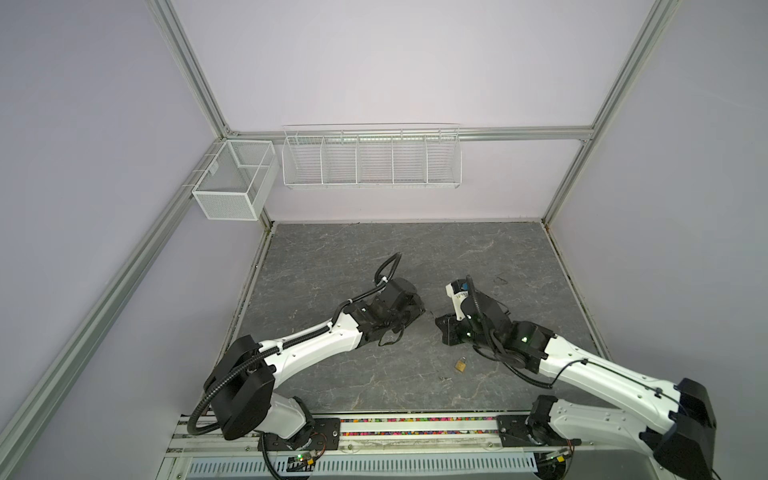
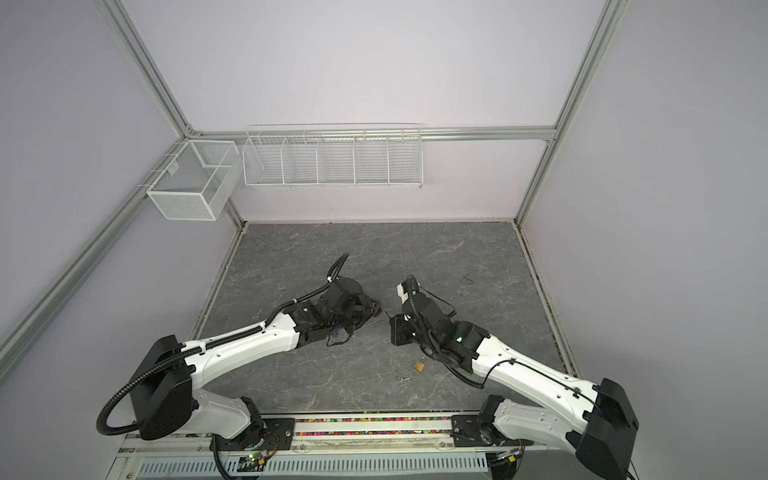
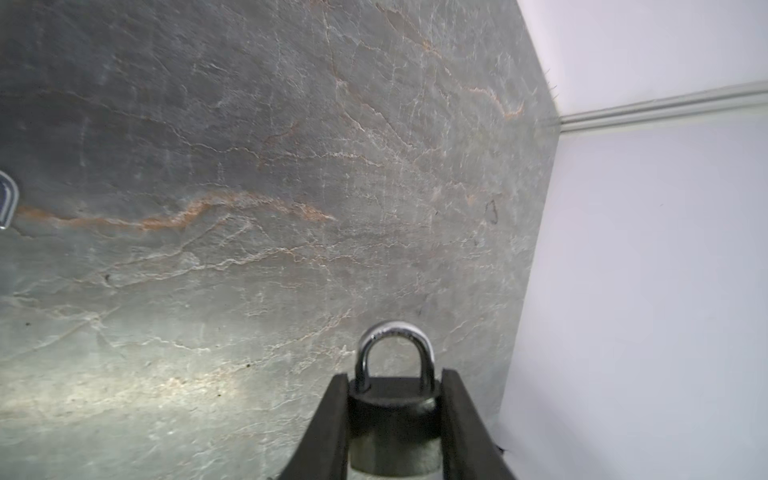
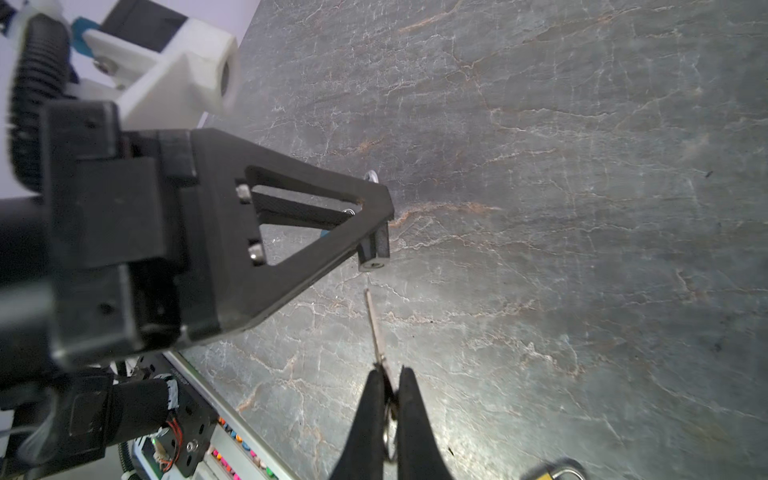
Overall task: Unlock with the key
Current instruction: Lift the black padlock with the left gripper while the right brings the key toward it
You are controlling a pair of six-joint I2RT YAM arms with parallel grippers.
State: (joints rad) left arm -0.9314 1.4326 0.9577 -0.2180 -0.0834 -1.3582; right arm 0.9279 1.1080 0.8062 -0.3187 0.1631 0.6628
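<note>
Padlock: clamped in left gripper, lower centre of frame.
Key: pinched in right gripper, tip near padlock.

you are working in a robotics lab cell, a closed test booth built for arm trials. plain pale wall panels shut it in on the left, back and right, set in a frame of aluminium profile. the desk is a flat grey stone-patterned sheet. two white and black robot arms, the left arm and the right arm, stand on a metal rail along the near edge, with a slotted cable duct and an exposed circuit board beside it. a white mesh basket and a divided wire rack hang from the frame.
</note>
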